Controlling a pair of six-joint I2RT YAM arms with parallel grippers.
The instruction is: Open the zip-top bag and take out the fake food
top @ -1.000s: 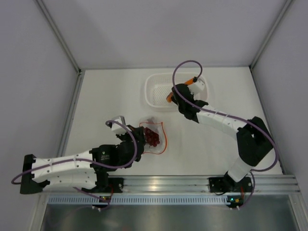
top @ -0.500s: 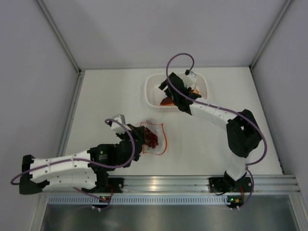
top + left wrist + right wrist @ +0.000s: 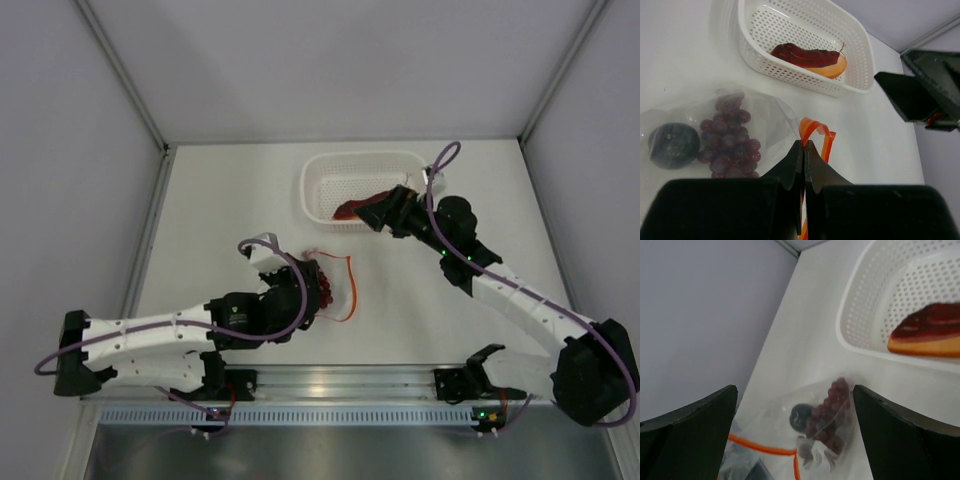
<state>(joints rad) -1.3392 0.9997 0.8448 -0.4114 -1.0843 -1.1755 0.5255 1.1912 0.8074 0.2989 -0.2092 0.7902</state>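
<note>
The zip-top bag [image 3: 337,272] lies on the table in front of the basket, its orange zip strip [image 3: 815,131] standing open in a loop. My left gripper [image 3: 804,144] is shut on that strip. A dark red grape cluster [image 3: 730,140] and a small dark round fruit [image 3: 673,145] are inside the bag. The long orange-and-maroon fake food piece [image 3: 354,209] lies in the white basket [image 3: 318,180]. My right gripper [image 3: 385,213] hovers open at the basket's near right side, nothing between its fingers [image 3: 695,427]; below it are the bag [image 3: 790,427] and grapes [image 3: 832,415].
The white perforated basket [image 3: 860,60] stands at the back centre of the table. Grey walls with metal rails close in the left, back and right. The right arm's black fingers [image 3: 905,95] show at the right of the left wrist view.
My right gripper opened and released the orange-and-maroon piece into the basket, then rose. My left gripper shifted slightly right, still pinching the zip strip.
</note>
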